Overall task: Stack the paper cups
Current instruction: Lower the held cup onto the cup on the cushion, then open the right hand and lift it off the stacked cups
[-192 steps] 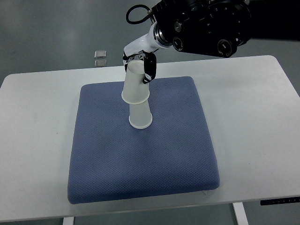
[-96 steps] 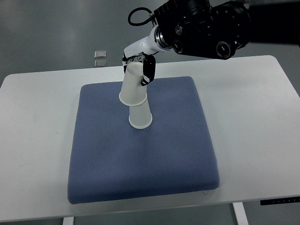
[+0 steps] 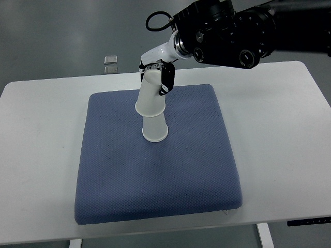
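Room: a grey, smooth floor (image 3: 62,31) lies beyond the far edge of the tabletop, and two small square silvery plates (image 3: 110,63) sit on it, one just behind the other.
Tabletop: a white rectangular tabletop (image 3: 289,134) with rounded corners fills most of the view.
Mat: a blue square fabric mat (image 3: 170,175) with a dotted weave lies at the middle of the tabletop.
Arm: the bulky black right arm (image 3: 232,33) comes in from the upper right, with a white wrist section and a black cable loop.
Lower cup: a white paper cup (image 3: 154,128) stands upside down on the far half of the mat.
Upper cup: a second white upside-down paper cup (image 3: 151,95) is tilted and slipped partly over the lower cup's top.
Hand: the right hand (image 3: 156,75) has its fingers closed around the upper cup's top end.
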